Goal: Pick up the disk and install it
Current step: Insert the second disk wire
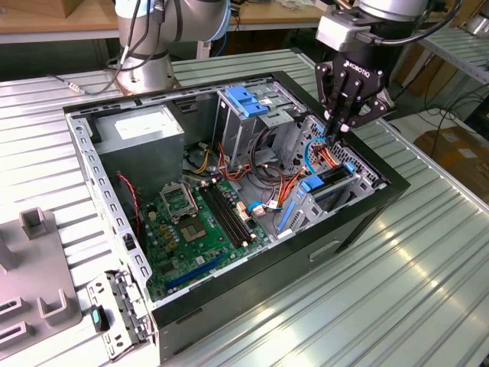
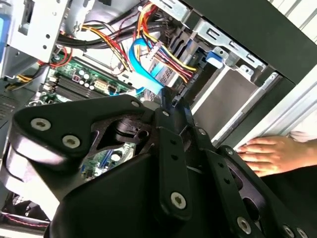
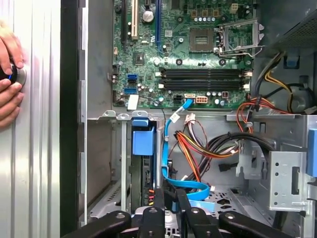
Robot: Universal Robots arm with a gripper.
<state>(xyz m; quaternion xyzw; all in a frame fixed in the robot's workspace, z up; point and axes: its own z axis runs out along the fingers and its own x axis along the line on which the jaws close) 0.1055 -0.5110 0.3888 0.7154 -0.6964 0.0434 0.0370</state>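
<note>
The disk (image 1: 332,182), dark with blue side rails, sits on edge in the bay at the case's front corner, on the exterior view's right. In the first wrist view its blue rail end (image 3: 141,141) shows in the slot beside the case wall. My gripper (image 1: 341,130) hangs just above the bay and the bundle of blue and orange cables, a little behind the disk. Its fingers (image 3: 158,201) are slightly open, and in the second wrist view the gripper (image 2: 168,96) points down at the blue flat cable (image 2: 148,69).
The open computer case (image 1: 367,222) lies on a ribbed metal table. Inside are the motherboard (image 1: 199,222), a grey power-supply box (image 1: 145,126) and a blue-topped drive cage (image 1: 248,99). A person's hand (image 3: 7,74) rests on the table outside the case wall. A grey fixture (image 1: 30,290) stands at the exterior view's left.
</note>
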